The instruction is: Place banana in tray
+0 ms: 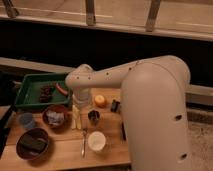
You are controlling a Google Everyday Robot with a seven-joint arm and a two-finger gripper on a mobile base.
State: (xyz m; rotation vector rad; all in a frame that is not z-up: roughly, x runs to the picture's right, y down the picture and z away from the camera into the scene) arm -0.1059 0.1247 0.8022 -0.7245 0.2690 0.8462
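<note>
In the camera view, the hand [79, 110] is seen lowered from the white arm over the middle of the bench [60, 155], directly above the banana [75, 120]. Whether the hand is clenched, released or grasping the fruit cannot be told, since it is masked by the wrist. The banana is found lying on the bench, outside the tray [40, 76], between a brown bowl [55, 118] and a small metal cup [93, 116]. The tray is set at the far left corner. A weak or off-centre grip is judged the chief risk, as the slim fruit could be dropped short of the tray's rim. The bowl just beside the banana could be nudged during a lift, and the items lying in the tray could be struck on release.
</note>
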